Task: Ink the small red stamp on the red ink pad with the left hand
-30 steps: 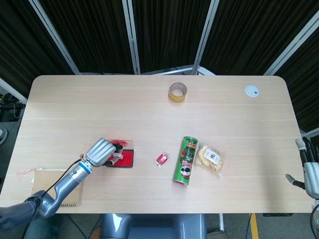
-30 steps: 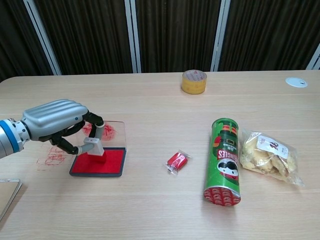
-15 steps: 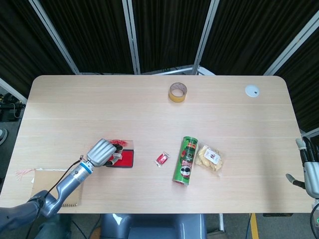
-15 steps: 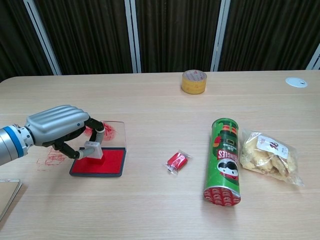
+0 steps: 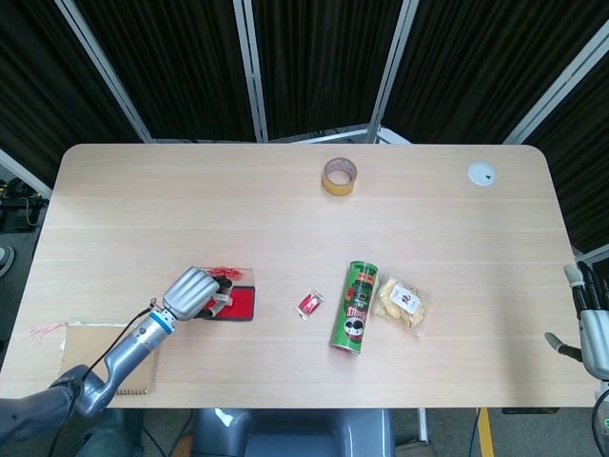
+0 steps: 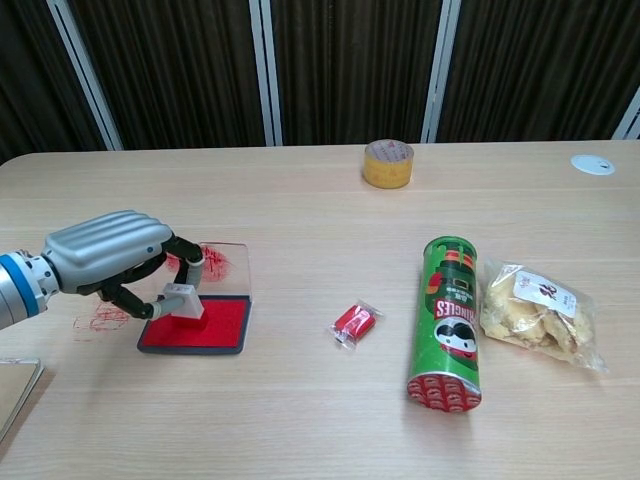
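My left hand pinches the small red stamp by its pale grey top, between thumb and fingers. The stamp stands slightly tilted over the left part of the red ink pad, and its base appears to touch the red surface. The pad's clear lid, smeared with red, lies open behind it. My right hand shows only partly at the far right edge of the head view, off the table and far from the pad.
Right of the pad lie a small red packet, a green chips can on its side and a snack bag. A tape roll and a white disc sit at the back. A brown notebook lies at the front left.
The left hand, still holding the stamp, has shifted it slightly leftward on the ink pad. Nothing else has moved.
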